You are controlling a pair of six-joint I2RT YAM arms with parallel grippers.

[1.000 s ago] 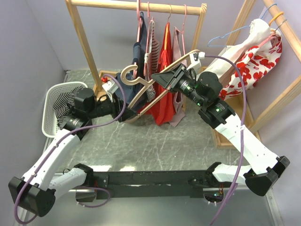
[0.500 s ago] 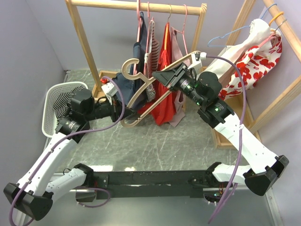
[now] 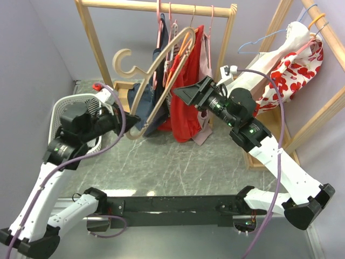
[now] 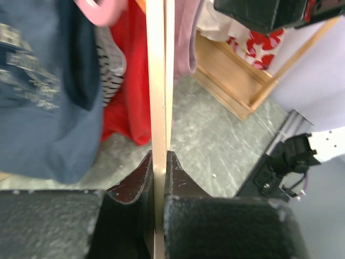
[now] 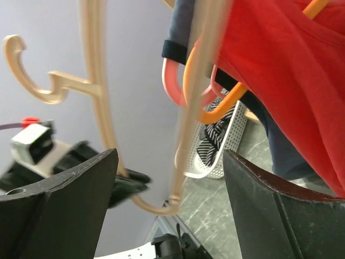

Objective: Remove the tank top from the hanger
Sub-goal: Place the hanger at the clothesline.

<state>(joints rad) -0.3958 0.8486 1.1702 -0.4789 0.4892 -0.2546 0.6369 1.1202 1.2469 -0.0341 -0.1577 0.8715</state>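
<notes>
- No word, brand, label or number can be read in any view.
- The blue garment (image 4: 38,91) carries a pale print, too blurred to read.
- The red-and-white cloth (image 3: 291,75) shows pattern only, no letters.

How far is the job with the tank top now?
Done: the wooden hanger is bare; a striped garment lies in the white basket. In hand: left hand shut on the hanger, right hand open. Left: probably only putting the hanger down.

Beige wooden hanger (image 3: 145,71), tilted, hook upper-left.
</notes>
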